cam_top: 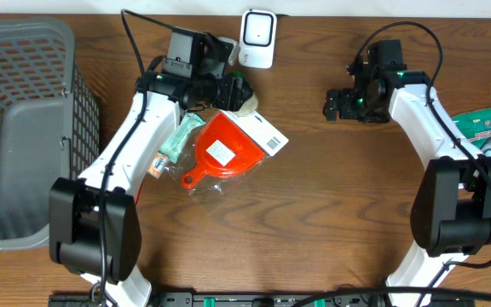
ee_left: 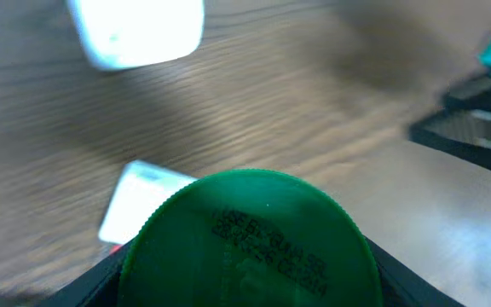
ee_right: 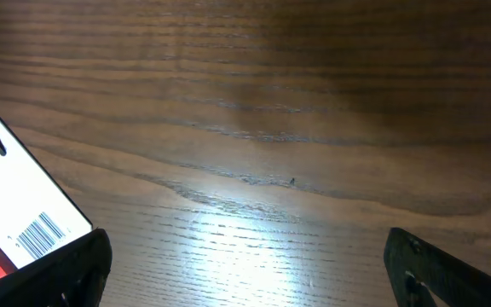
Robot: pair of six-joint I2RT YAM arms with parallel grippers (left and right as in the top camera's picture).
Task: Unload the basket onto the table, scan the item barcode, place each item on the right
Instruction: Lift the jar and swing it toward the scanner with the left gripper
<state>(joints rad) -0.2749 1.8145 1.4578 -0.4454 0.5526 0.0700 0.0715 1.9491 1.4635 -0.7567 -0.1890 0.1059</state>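
Observation:
My left gripper (cam_top: 231, 91) is shut on a green-lidded container (cam_top: 239, 89), holding it above the table just below the white barcode scanner (cam_top: 258, 38). In the left wrist view the round green lid (ee_left: 250, 243), with dark printed code on it, fills the space between my black fingers (ee_left: 101, 281). The scanner (ee_left: 139, 30) shows blurred at the top left. No barcode on the container is visible. My right gripper (cam_top: 335, 107) hovers open over bare wood at the right; in its own view the right gripper (ee_right: 245, 264) has nothing between its fingers.
A red scoop in clear packaging (cam_top: 224, 149) with a white barcode card (cam_top: 262, 132) lies below the left gripper, beside a mint-green packet (cam_top: 180, 136). The card's barcode (ee_right: 37, 234) shows in the right wrist view. A grey basket (cam_top: 24, 128) stands at the left, green packets (cam_top: 488, 136) at the right edge.

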